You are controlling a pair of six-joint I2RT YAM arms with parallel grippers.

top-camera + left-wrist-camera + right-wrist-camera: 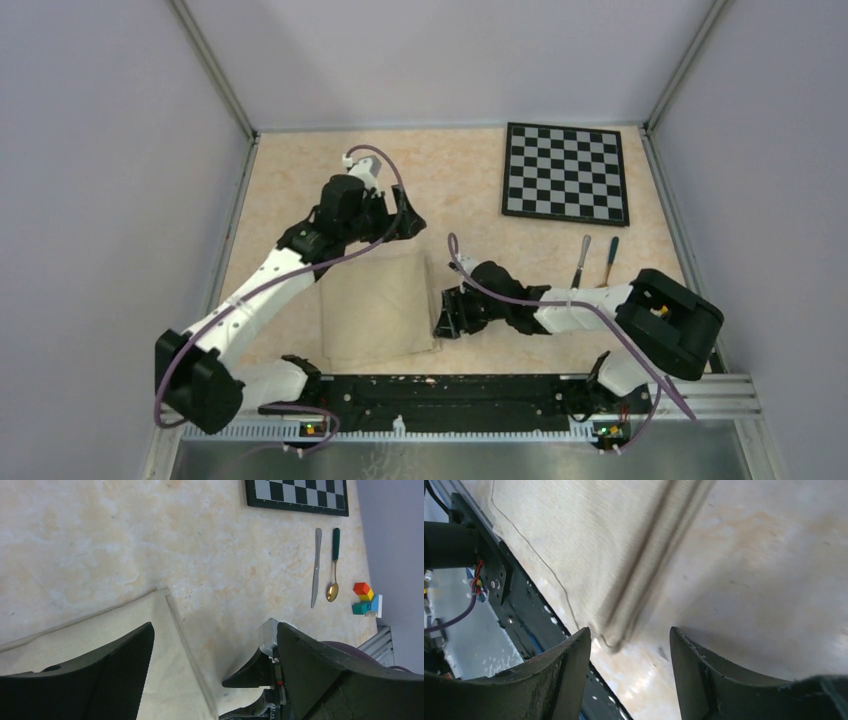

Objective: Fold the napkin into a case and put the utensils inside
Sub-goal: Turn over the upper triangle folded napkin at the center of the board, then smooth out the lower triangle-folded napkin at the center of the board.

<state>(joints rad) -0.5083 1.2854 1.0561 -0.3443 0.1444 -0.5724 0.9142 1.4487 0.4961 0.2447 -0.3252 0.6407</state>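
The beige napkin lies folded into a flat rectangle on the table, with a doubled edge along its right side. My left gripper hovers open over its far right corner and holds nothing. The right gripper stands open just off the near right corner, with nothing between its fingers. The silver knife and the dark-handled spoon lie side by side on the table to the right, apart from both grippers. In the left wrist view the knife and spoon are also in sight.
A black-and-white checkered board lies at the back right. Small coloured blocks sit by the right wall past the spoon. The black base rail runs along the near edge, close to the napkin's near side.
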